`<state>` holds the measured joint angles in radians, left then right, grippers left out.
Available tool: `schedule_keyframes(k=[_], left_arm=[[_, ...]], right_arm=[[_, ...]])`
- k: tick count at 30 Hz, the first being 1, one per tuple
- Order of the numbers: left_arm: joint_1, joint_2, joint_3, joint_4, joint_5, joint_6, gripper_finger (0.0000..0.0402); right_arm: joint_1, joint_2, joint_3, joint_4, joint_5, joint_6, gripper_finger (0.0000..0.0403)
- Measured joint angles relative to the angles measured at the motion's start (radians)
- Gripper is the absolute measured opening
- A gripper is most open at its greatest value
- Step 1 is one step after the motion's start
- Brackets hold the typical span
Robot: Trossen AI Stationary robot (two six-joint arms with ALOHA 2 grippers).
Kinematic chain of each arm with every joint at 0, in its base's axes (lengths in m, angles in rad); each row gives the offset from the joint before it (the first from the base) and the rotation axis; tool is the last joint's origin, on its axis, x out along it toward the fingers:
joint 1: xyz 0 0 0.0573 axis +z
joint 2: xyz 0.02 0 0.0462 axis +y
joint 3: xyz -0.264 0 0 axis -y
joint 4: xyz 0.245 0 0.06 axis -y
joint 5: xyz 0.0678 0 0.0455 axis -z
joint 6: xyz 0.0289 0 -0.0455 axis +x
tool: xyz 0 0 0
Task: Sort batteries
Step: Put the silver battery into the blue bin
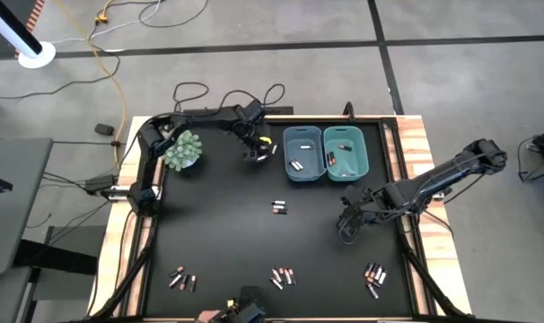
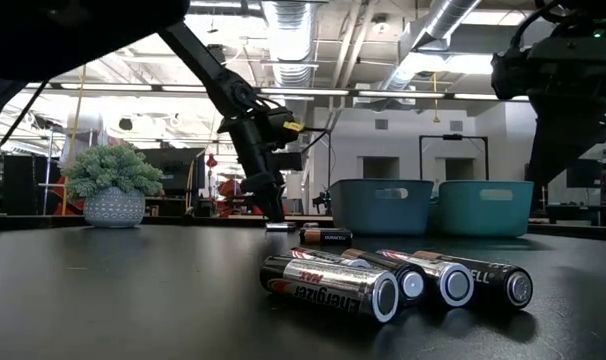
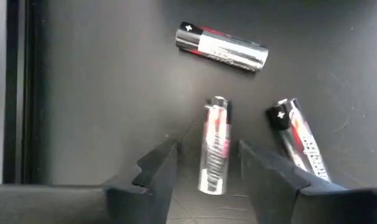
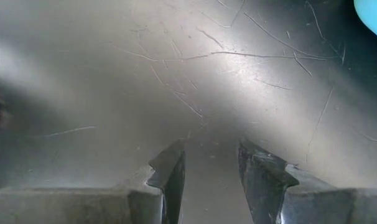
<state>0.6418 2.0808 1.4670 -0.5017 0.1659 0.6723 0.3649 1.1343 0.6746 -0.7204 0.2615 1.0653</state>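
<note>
Three silvery batteries with red and black bands lie on the black table near its far edge, left of the two blue bins. My left gripper (image 3: pixel 207 155) (image 1: pixel 254 154) points steeply down over them, open. One battery (image 3: pixel 214 146) lies lengthwise between its fingers, with a gap showing on each side. A second battery (image 3: pixel 222 47) lies crosswise beyond it, and a third (image 3: pixel 298 134) lies beside one finger. My right gripper (image 4: pixel 211 158) (image 1: pixel 346 226) hangs open over bare table at the right, with nothing between its fingers.
Two blue bins (image 1: pixel 302 152) (image 1: pixel 346 152) at the far side hold a few batteries. More batteries lie at the table's centre (image 1: pixel 278 207) and in groups along the near edge (image 1: pixel 182 280) (image 1: pixel 282 276) (image 1: pixel 374 275). A potted plant (image 1: pixel 183 149) stands at the far left.
</note>
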Motion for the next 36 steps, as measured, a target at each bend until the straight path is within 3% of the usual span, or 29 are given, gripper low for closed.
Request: schedule_keyframes(k=[8, 11, 27, 36], left_arm=[[0.0, -0.001, 0.0, -0.003, -0.032, 0.041, 0.004], [0.0, -0.008, 0.004, 0.006, -0.031, 0.043, 0.001], [-0.005, -0.005, -0.002, -0.01, -0.114, -0.013, 0.0005], [-0.006, -0.008, 0.062, -0.015, -0.128, -0.21, 0.0014]], right_arm=[[0.0, 0.0, 0.0, 0.0, 0.0, 0.0, 0.0163], [0.0, 0.0, 0.0, 0.0, 0.0, 0.0, 0.0163], [0.0, 0.0, 0.0, -0.001, 0.0, 0.0, 0.0163], [0.0, 0.0, 0.0, -0.002, 0.0, 0.0, 0.0163]])
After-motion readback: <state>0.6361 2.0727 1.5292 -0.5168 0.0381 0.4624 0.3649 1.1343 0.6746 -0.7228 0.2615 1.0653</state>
